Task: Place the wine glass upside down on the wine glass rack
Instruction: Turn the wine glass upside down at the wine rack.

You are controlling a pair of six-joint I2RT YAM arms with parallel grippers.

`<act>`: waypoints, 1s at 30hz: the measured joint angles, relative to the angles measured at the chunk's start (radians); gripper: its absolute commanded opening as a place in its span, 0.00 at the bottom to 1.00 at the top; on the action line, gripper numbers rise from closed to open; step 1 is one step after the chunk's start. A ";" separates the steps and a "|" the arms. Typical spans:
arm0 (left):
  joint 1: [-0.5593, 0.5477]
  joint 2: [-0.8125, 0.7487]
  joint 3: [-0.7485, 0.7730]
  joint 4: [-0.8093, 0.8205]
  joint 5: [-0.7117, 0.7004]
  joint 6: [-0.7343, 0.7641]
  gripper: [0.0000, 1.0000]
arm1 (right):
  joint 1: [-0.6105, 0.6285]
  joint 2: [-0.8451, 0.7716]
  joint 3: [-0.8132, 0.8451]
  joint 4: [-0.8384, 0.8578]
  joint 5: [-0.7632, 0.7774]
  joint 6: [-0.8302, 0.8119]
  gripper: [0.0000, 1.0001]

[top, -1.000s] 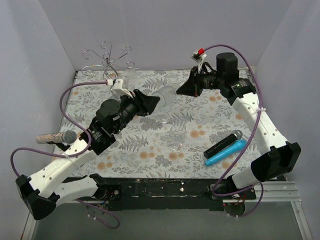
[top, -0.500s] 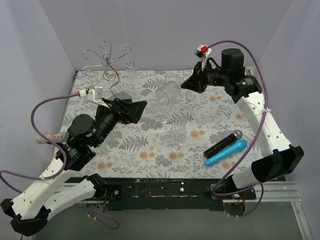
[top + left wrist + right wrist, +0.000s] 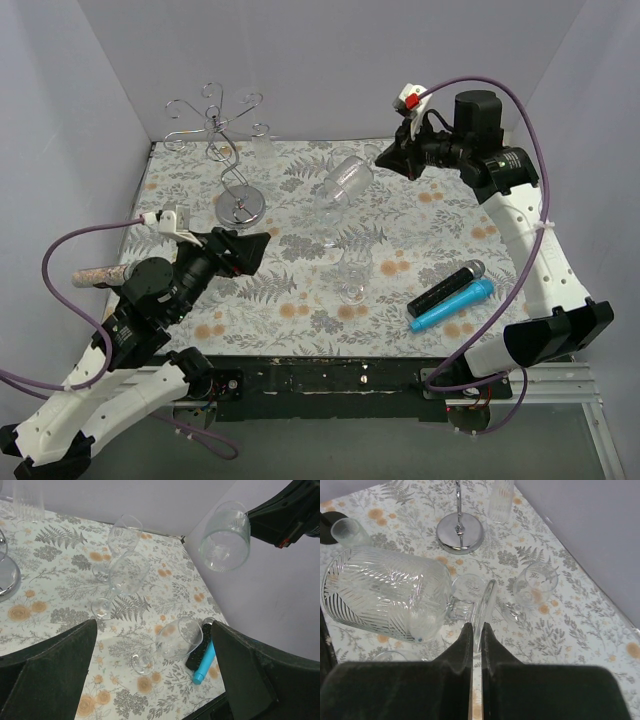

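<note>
Right wrist only: clenched right tool (image 3: 475,630) gripping the wine glass (image 3: 385,597) by the edge of its foot, bowl sideways above the floral worktop (image 3: 560,625). Top view only: glass aloft, well right of the wine glass rack (image 3: 222,130) standing far left. Left wrist only: left tool (image 3: 154,628) released wide, open mouth of the raised glass in sight, other glasses (image 3: 172,640) on the worktop below.

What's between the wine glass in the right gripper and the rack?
Nothing visible in the air between the wine glass, held by the right gripper, and the wine glass rack. A clear tumbler stands beside the rack, below its arms.
</note>
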 measured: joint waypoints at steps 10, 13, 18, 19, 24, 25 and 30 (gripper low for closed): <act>0.000 -0.097 -0.048 -0.060 0.012 -0.075 0.98 | 0.000 -0.002 0.077 -0.048 0.104 -0.198 0.01; 0.000 -0.101 -0.048 -0.060 0.031 -0.099 0.98 | 0.000 -0.002 0.100 -0.063 0.134 -0.253 0.01; 0.000 -0.090 -0.043 -0.053 0.073 -0.132 0.98 | 0.000 -0.003 0.127 -0.076 0.185 -0.339 0.01; 0.000 -0.084 -0.039 -0.053 0.081 -0.138 0.98 | 0.000 -0.003 0.132 -0.077 0.196 -0.357 0.01; 0.000 -0.053 -0.009 -0.047 0.108 -0.149 0.98 | 0.000 -0.003 0.170 -0.093 0.239 -0.445 0.01; 0.000 -0.048 0.000 -0.046 0.108 -0.149 0.98 | 0.000 -0.003 0.179 -0.097 0.246 -0.464 0.01; 0.000 -0.036 0.018 -0.055 0.100 -0.148 0.98 | 0.000 -0.002 0.212 -0.097 0.277 -0.545 0.01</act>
